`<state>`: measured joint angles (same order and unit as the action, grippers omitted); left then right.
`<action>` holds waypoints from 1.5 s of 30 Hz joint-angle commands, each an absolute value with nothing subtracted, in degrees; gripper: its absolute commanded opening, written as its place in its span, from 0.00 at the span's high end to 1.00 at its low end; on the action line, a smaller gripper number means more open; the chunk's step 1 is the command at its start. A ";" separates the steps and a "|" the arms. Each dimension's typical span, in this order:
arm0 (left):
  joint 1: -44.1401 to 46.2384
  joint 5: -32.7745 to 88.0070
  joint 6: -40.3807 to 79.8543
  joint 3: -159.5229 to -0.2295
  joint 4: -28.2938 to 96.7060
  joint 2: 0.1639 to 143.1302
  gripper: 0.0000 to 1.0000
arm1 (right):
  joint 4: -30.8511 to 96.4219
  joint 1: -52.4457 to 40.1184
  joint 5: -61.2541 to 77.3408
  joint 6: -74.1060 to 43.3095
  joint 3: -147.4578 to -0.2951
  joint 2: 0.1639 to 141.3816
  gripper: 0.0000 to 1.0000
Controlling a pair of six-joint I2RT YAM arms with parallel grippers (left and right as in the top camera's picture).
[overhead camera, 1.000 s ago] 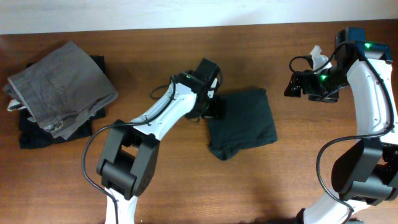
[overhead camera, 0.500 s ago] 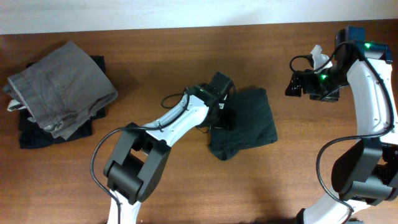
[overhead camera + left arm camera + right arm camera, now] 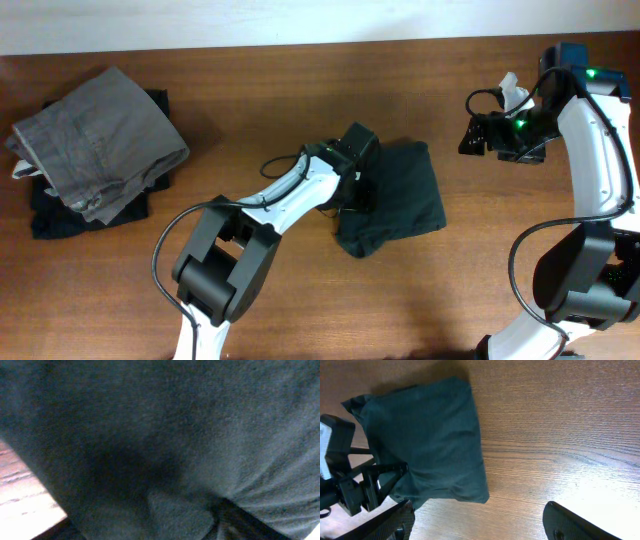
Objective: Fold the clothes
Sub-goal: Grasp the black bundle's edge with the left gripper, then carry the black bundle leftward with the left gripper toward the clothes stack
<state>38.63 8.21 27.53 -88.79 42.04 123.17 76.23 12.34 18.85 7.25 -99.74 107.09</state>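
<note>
T-shirt [image 3: 400, 200]: compact folded square on table [image 3: 250, 90], 3 o'clock of centre. Left gripper [image 3: 358, 190] at its 9 o'clock edge, sunk in cloth; pincer open, whether closing cannot tell. Right gripper [image 3: 468, 138] at 2 o'clock, well apart, jaws spread, empty. Folding seems nearly done; next: close left gripper on it.

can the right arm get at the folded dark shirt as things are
Likely yes. The right gripper is open above the table beside the folded dark T-shirt, with nothing lying between them. The left gripper is at the shirt's far edge, so the near side looks free.
</note>
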 commanded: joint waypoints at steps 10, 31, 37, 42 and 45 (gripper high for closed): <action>38.70 7.62 25.80 -87.90 38.30 126.91 0.99 | 75.20 13.54 18.06 6.37 -99.53 107.42 0.01; 31.81 -5.43 5.96 -98.41 44.25 126.85 0.99 | 75.18 13.54 17.89 6.37 -99.53 107.42 0.01; 28.86 -10.57 2.66 -104.99 47.75 126.85 0.99 | 75.18 13.54 17.89 6.37 -99.53 107.42 0.01; 25.93 -9.08 1.87 -107.44 48.71 126.85 0.99 | 75.18 13.54 17.89 6.37 -99.53 107.42 0.01; 24.73 -5.61 1.89 -106.89 49.39 126.96 0.99 | 75.18 13.54 17.89 6.37 -99.53 107.42 0.01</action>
